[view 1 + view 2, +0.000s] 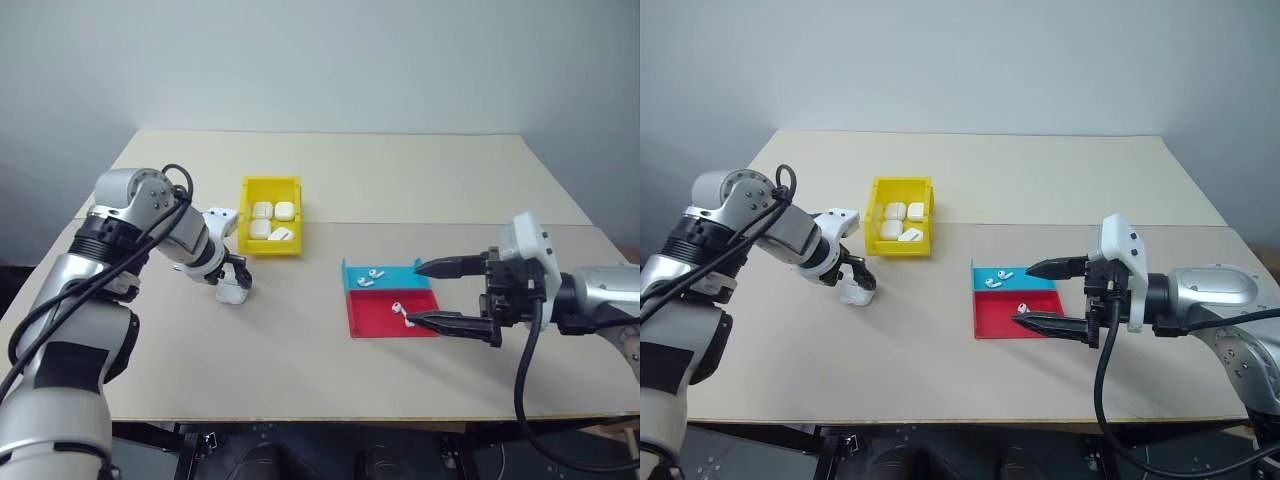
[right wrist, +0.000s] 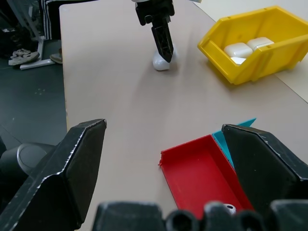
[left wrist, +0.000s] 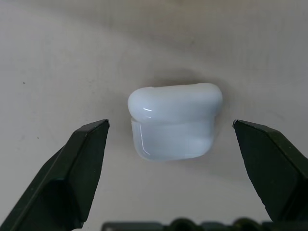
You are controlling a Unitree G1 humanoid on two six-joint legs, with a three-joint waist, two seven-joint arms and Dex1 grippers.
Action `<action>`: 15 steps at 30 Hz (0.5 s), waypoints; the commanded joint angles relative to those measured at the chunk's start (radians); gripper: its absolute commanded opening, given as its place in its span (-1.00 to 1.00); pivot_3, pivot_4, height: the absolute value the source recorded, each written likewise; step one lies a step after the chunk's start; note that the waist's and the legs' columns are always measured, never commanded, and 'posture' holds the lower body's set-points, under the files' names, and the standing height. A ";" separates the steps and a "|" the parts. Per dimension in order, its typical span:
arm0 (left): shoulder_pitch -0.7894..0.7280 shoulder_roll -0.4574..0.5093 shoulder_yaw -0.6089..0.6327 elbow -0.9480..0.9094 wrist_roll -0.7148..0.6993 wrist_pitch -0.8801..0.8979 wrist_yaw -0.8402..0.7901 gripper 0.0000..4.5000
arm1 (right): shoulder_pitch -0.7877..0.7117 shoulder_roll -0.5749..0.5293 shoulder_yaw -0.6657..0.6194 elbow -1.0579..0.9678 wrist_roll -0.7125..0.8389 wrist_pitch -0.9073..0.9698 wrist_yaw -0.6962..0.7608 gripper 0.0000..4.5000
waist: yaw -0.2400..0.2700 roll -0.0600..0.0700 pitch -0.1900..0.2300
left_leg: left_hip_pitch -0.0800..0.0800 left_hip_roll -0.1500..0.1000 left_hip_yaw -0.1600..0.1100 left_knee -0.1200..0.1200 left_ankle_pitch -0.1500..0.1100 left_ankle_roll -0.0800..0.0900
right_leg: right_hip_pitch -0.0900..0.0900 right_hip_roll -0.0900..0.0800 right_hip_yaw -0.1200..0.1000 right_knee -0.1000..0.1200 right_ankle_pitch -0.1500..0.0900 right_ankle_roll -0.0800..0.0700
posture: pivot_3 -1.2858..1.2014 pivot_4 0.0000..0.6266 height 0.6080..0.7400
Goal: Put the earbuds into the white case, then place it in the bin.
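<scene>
The left gripper (image 3: 171, 139) points down over the white case (image 3: 174, 120), fingers spread wide on either side of it, touching nothing. The case lies closed on the table (image 1: 420, 180), with the yellow bin (image 1: 271, 214) of other white cases just beyond the gripper. The right gripper (image 1: 428, 294) hovers wide open and empty at the teal-and-red tray (image 1: 392, 310), the earbuds (image 1: 399, 309) lying in the tray. No writing is legible anywhere.
</scene>
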State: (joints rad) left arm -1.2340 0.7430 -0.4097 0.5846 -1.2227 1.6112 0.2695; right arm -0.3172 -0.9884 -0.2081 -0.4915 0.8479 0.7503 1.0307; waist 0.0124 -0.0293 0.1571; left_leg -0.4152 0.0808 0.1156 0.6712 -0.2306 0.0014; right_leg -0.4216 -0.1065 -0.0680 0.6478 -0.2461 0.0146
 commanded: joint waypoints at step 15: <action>0.101 -0.064 0.160 -0.003 -0.104 0.003 0.254 1.00 | -0.023 -0.026 -0.044 -0.028 0.036 0.031 0.007 0.98 | 0.000 0.000 0.000 | 0.000 0.000 0.001 0.000 0.003 -0.005 | 0.001 0.000 -0.001 0.000 0.000 0.000 | 0.03 -0.52 1.00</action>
State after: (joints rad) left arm -1.1284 0.6763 -0.2819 0.5982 -1.3171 1.6112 0.5121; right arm -0.3333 -0.9961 -0.2114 -0.4940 0.8572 0.7742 1.0354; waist 0.0123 -0.0294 0.1571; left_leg -0.4149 0.0805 0.1162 0.6714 -0.2276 -0.0038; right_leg -0.4209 -0.1065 -0.0688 0.6481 -0.2461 0.0147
